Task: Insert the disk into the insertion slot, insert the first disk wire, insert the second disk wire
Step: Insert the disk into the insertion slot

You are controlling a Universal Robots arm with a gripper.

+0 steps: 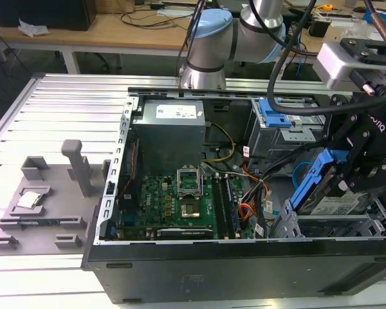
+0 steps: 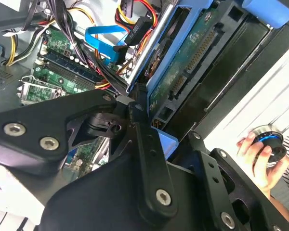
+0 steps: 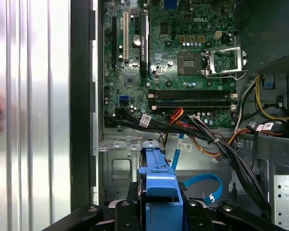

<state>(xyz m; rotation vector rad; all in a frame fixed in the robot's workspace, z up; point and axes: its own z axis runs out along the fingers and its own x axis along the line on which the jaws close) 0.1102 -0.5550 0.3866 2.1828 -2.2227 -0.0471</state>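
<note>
The disk (image 1: 316, 188) is up in my grip right now, steeply tilted, blue carrier edge on top. My fingers (image 1: 355, 175) are pinching it from both sides. Its lower end is already in the insertion slot (image 1: 321, 226), at the exterior view's right end of the open computer case (image 1: 180, 273). A blue cable (image 3: 202, 185) loops just beside the slot, with the motherboard (image 3: 183, 62) beyond.

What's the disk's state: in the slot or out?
Partly in. The gripper holds the disk tilted with its lower end in the slot.
</note>
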